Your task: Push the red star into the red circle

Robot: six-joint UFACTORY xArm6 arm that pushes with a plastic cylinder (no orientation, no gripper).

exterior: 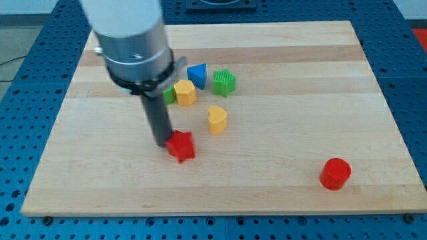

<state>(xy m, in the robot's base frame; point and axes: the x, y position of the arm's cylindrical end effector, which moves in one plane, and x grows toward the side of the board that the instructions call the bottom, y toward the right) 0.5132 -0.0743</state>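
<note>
The red star (181,146) lies on the wooden board (280,67) left of the middle, near the view's bottom. The red circle (335,174), a short red cylinder, stands at the lower right, well apart from the star. My tip (162,143) is down at the board, touching or almost touching the star's left side. The arm's grey body rises from it to the view's top left.
A yellow heart-like block (217,119) lies up and right of the star. Further up sits a cluster: a yellow hexagon block (185,93), a blue triangle (197,73), a green star (224,83), and a green block (169,95) partly hidden behind the rod.
</note>
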